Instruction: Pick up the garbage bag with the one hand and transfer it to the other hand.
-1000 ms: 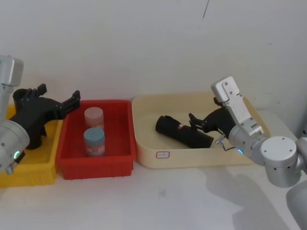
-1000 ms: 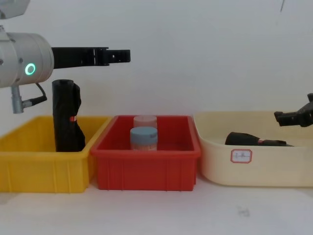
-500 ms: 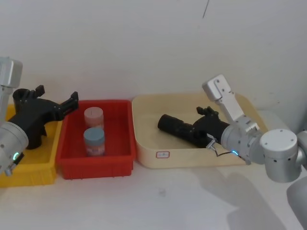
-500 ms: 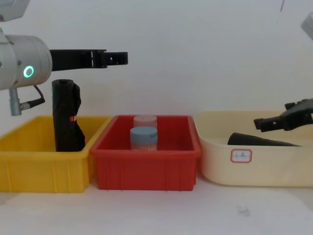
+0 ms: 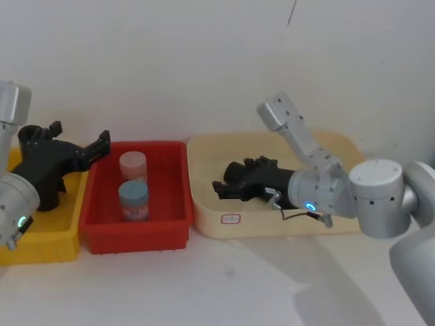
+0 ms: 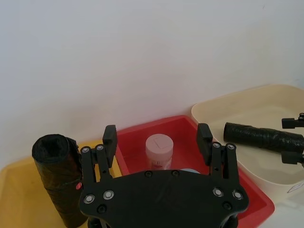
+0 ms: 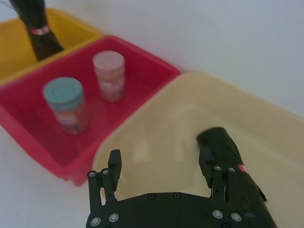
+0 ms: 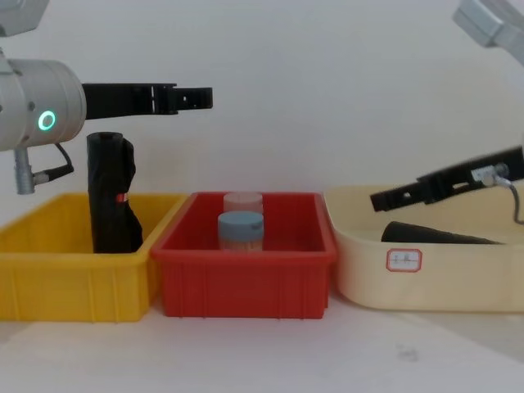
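Observation:
The garbage bag (image 8: 110, 192), a black roll with a red label, stands upright in the yellow bin (image 8: 74, 282); the left wrist view shows it too (image 6: 57, 175). My left gripper (image 8: 196, 98), on the green-ringed arm, hovers open above and just right of its top, holding nothing (image 6: 157, 135). A second black rolled bag (image 8: 434, 236) lies in the cream tub (image 8: 458, 282). My right gripper (image 5: 228, 180), on the blue-ringed arm, stands open low over that roll (image 7: 223, 147), one finger beside it and nothing held between the fingers (image 7: 160, 164).
Between the yellow bin and the cream tub sits a red bin (image 8: 246, 282) holding a pink-lidded jar (image 5: 133, 165) and a blue-lidded jar (image 5: 133, 198). A white wall stands close behind the bins. Bare white tabletop lies in front of them.
My right arm has swung left across the cream tub, carrying its gripper over the lying roll toward the tub's left side. The left gripper has hardly moved.

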